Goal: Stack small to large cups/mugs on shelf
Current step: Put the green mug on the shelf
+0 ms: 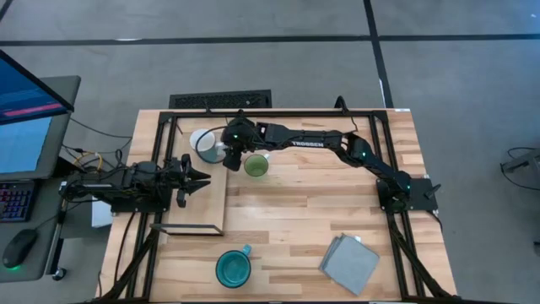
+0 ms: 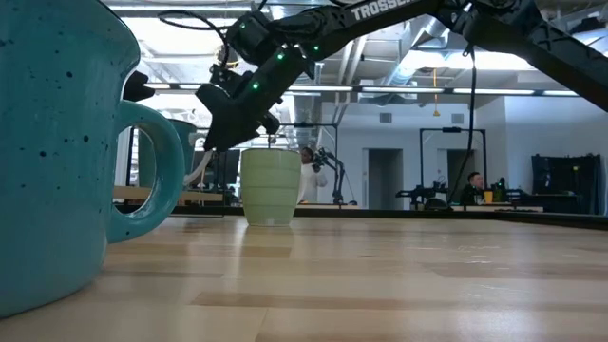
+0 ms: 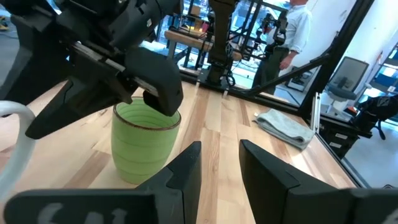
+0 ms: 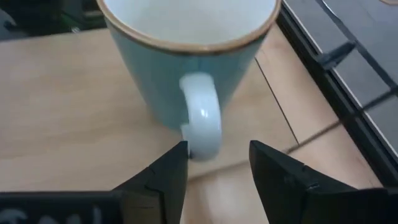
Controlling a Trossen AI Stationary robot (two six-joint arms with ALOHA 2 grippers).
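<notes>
white mug [image 4: 186,56]: glazed, slippery, breakable; grab the handle, 12 o'clock end of shelf [image 1: 202,215]
right gripper [image 4: 214,165]: open, empty, handle just ahead
left gripper [image 3: 219,168]: narrow gap, empty, at 9

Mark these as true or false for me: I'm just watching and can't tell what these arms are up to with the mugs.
1. The teal mug stands alone on the tabletop, apart from the other two mugs. True.
2. The green mug sits on the shelf. False: it stands on the planked tabletop just beside the shelf.
3. The right gripper is shut on the green mug. False: its fingers are open, facing the white mug's handle.
4. A grey folded cloth lies on the table on the right arm's side. True.
5. The left gripper holds a mug. False: it is open and holds nothing, waiting over the shelf.
</notes>
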